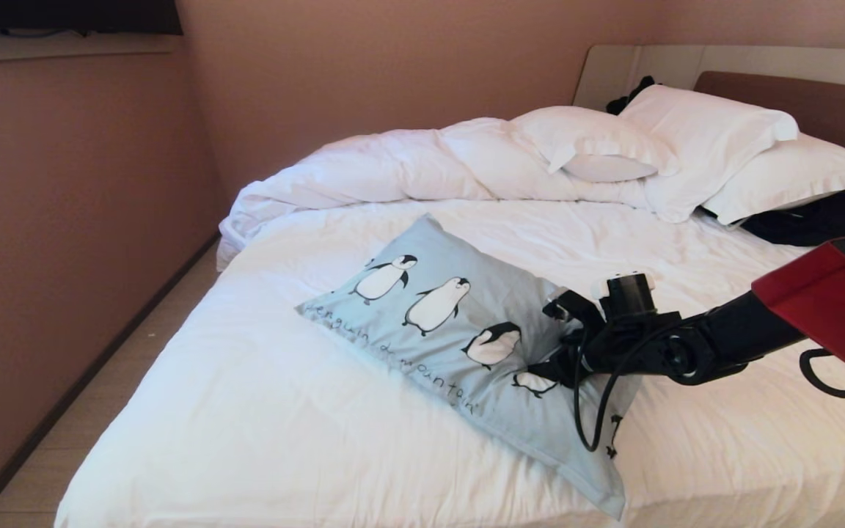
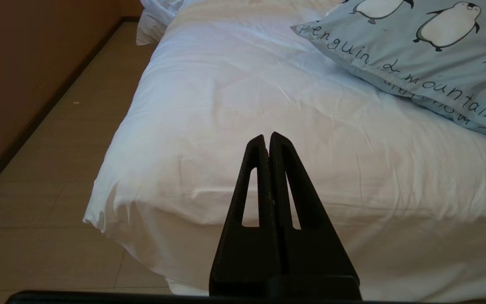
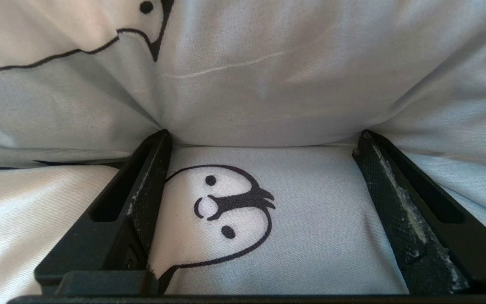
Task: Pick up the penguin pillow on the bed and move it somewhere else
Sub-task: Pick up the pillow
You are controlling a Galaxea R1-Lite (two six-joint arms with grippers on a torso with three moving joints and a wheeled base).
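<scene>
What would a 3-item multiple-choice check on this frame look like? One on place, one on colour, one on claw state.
1. Where does the penguin pillow lie?
A. on the floor
B. on the white sheet of the bed, toward its foot
C. against the headboard

2. What is the pillow's ground colour?
A. light blue
B. red
C. green

3. How does the right claw stand?
A. shut in the air
B. out of every view
C. open, fingers pressed into the pillow

Key: 1 B, the head view shows it flat on the sheet, apart from the white pillows. 2 A, pale blue fabric around the penguins. 3 C, the right wrist view shows fabric bulging between spread fingers.
</scene>
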